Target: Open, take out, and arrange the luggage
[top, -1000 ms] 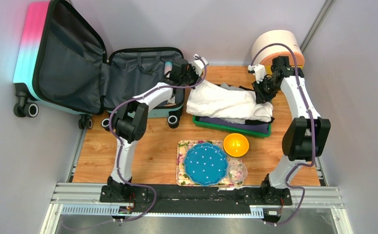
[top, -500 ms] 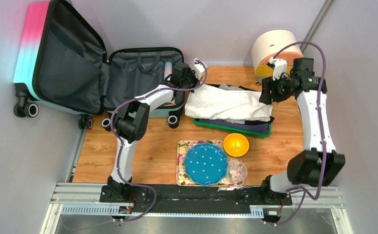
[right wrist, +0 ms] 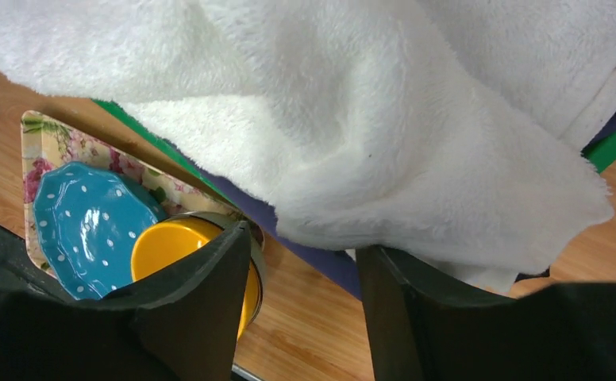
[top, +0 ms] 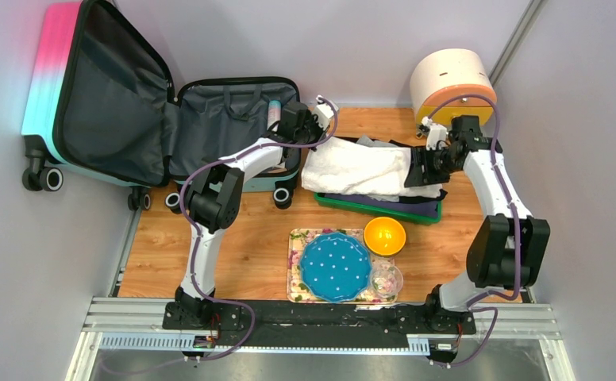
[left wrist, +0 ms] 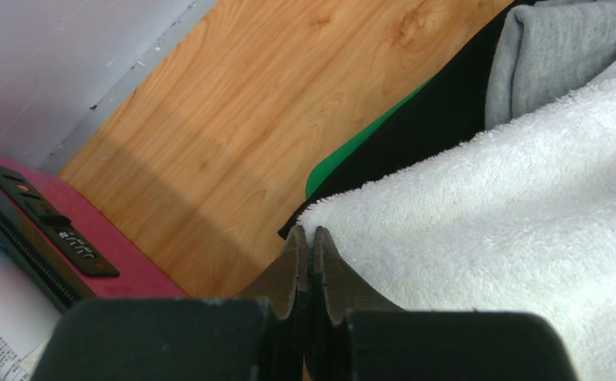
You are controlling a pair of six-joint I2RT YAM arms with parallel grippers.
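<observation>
The luggage (top: 130, 119) lies open at the back left, its pink-to-turquoise lid up and its dark grey lining showing; its pink shell also shows in the left wrist view (left wrist: 43, 238). A white towel (top: 360, 167) lies over clothes in the green tray (top: 368, 209). My left gripper (top: 314, 131) is shut, its tips (left wrist: 306, 238) on the towel's (left wrist: 511, 238) left corner. My right gripper (top: 420, 167) is open (right wrist: 305, 238) at the towel's (right wrist: 368, 119) right end, with nothing between its jaws.
A round cream cabinet (top: 452, 75) stands at the back right. A yellow bowl (top: 385, 235), a blue dotted plate (top: 335, 266) on a floral tray (top: 295, 270) and a small glass bowl (top: 386, 279) sit near the front. A grey garment (left wrist: 559, 48) lies under the towel.
The towel's left end still lies on the pile. My right arm swung out to the right, then came back down to the towel's right end. The left gripper barely moved.
</observation>
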